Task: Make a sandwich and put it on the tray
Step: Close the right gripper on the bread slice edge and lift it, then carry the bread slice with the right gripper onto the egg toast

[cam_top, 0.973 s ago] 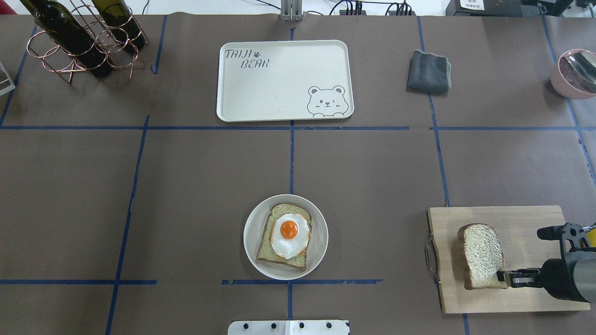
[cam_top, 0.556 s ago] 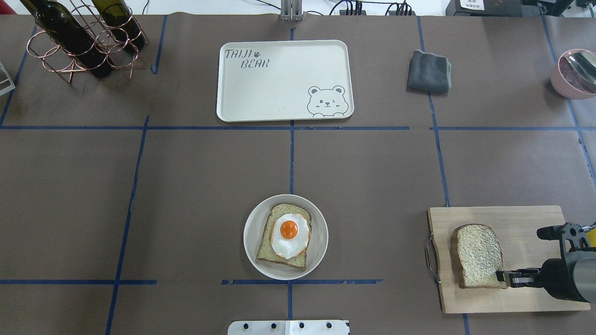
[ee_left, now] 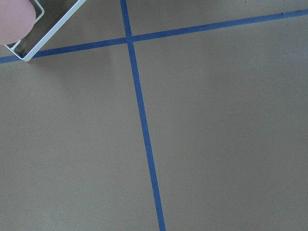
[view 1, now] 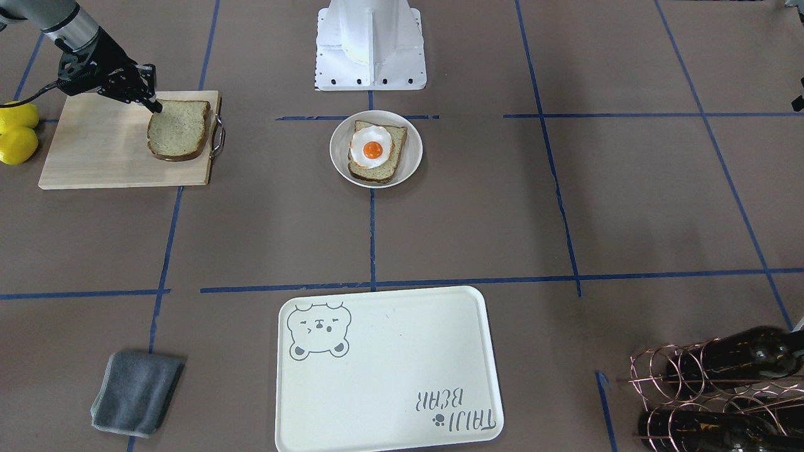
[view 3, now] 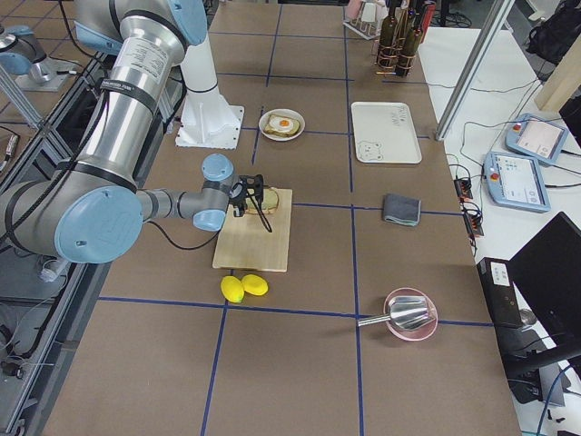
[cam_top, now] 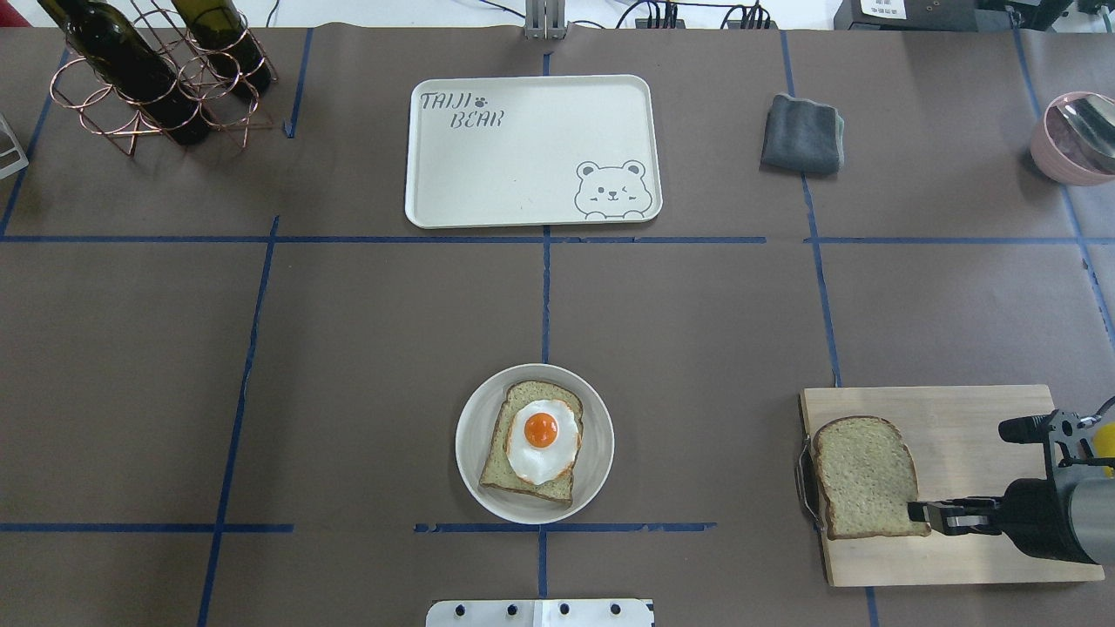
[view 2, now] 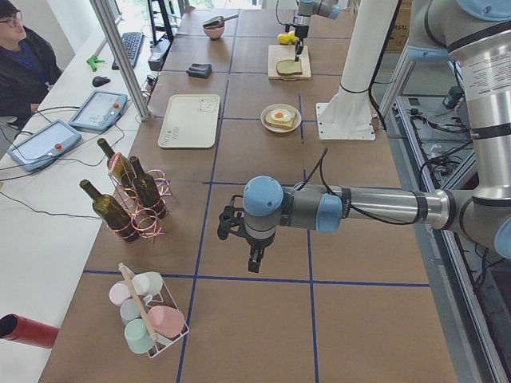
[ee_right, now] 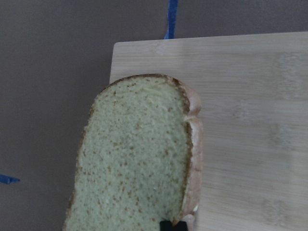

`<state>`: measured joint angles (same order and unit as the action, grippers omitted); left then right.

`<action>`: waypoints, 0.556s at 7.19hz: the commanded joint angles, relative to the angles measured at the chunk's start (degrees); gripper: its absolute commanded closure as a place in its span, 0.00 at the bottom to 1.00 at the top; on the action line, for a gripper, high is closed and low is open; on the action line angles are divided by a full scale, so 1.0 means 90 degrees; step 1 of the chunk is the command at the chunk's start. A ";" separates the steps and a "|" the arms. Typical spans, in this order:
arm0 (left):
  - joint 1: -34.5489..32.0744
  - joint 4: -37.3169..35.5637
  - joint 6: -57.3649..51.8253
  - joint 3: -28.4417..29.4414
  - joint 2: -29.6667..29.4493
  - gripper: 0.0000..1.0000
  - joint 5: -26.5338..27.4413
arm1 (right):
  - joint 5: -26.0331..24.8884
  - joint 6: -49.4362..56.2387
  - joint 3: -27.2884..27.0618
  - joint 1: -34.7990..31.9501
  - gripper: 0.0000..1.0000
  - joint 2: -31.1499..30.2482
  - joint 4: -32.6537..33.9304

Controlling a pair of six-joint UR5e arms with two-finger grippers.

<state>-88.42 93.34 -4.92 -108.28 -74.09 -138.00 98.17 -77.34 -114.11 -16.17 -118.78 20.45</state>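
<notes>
My right gripper (cam_top: 919, 512) is shut on the near right corner of a speckled tan bread slice (cam_top: 862, 477), which lies nearly flat over the handle end of the wooden cutting board (cam_top: 976, 418). The front view shows the gripper (view 1: 154, 105) and the slice (view 1: 178, 129); the right wrist view shows the slice (ee_right: 139, 154) close up. The second slice (cam_top: 501, 466) lies on a round white plate (cam_top: 470, 418) with the fried egg (cam_top: 542, 440) on top. The cream bear tray (cam_top: 523, 157) lies bare at the far middle. My left gripper (view 2: 254, 263) hangs over bare table; I cannot tell whether it is open.
A grey cloth (cam_top: 801, 133) lies right of the tray. A copper rack with wine bottles (cam_top: 148, 74) stands far left. A pink bowl with a spoon (cam_top: 1076, 135) sits far right. Two lemons (view 1: 16, 132) lie beside the board. A cup rack (view 2: 148, 315) stands beyond my left arm.
The held slice was tipped up on its edge; it has swung down nearly flat and shifted left toward the board's handle. My right gripper moved slightly left with it.
</notes>
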 commanded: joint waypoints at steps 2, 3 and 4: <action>0.0000 0.0000 0.0000 0.0000 0.0000 0.00 0.0001 | -0.0029 -0.0039 0.0042 -0.0059 1.00 0.0822 -0.0055; 0.0000 0.0000 0.0000 0.0000 0.0000 0.00 0.0001 | -0.0029 -0.0068 0.0062 -0.0049 1.00 0.1173 0.0003; 0.0000 0.0000 0.0000 0.0000 0.0000 0.00 -0.0009 | -0.0048 -0.0078 0.0072 -0.0069 1.00 0.1553 0.0129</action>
<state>-88.42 93.34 -4.92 -108.28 -74.09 -138.01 97.89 -77.86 -113.63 -16.68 -108.89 20.56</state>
